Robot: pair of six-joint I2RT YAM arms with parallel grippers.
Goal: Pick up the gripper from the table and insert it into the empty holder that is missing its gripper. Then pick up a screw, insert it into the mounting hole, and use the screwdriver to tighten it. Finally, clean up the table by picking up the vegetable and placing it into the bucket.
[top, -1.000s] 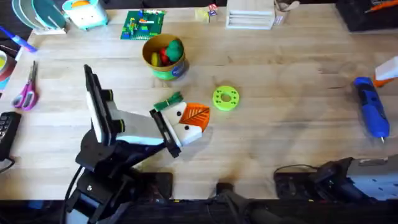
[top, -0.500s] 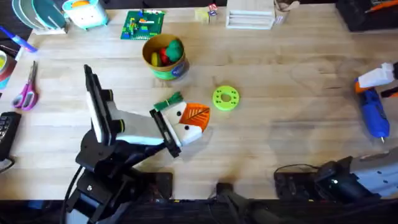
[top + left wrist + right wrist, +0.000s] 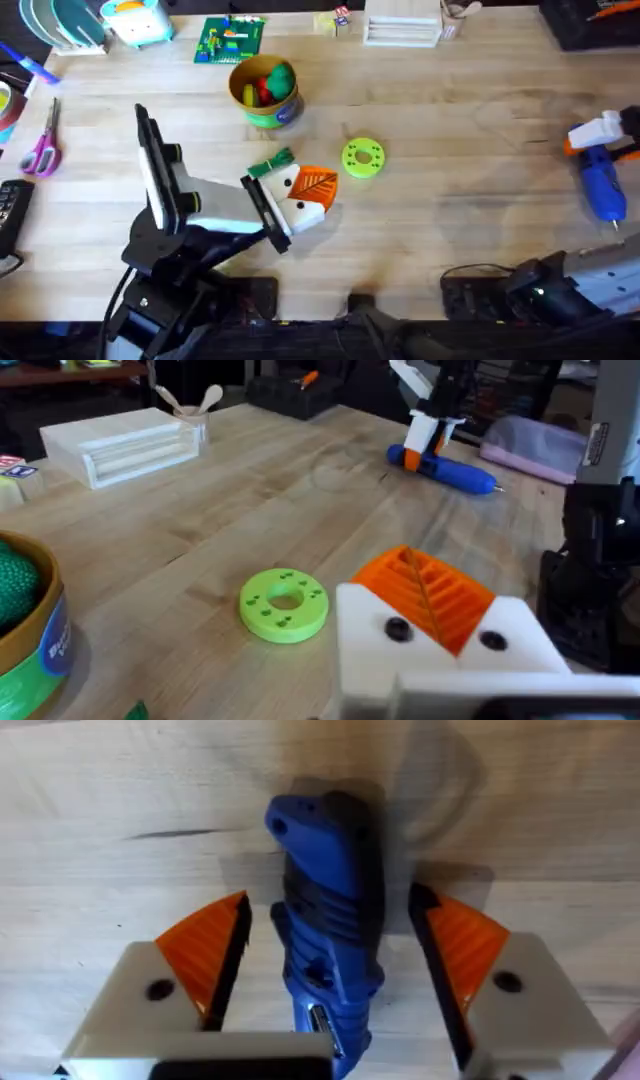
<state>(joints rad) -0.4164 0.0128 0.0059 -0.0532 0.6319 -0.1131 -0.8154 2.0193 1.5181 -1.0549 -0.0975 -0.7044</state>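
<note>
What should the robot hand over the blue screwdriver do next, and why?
Probably close. In the right wrist view the right hand is open, with an orange pad on each side of the blue screwdriver and a gap at both sides. The screwdriver lies flat on the table, so closing the fingers should grip it.

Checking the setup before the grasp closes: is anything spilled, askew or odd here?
Nothing stands out. The screwdriver lies flat on the table, centred between the open right gripper fingers. The bucket stands upright, and the vegetable lies beside the left gripper.
</note>
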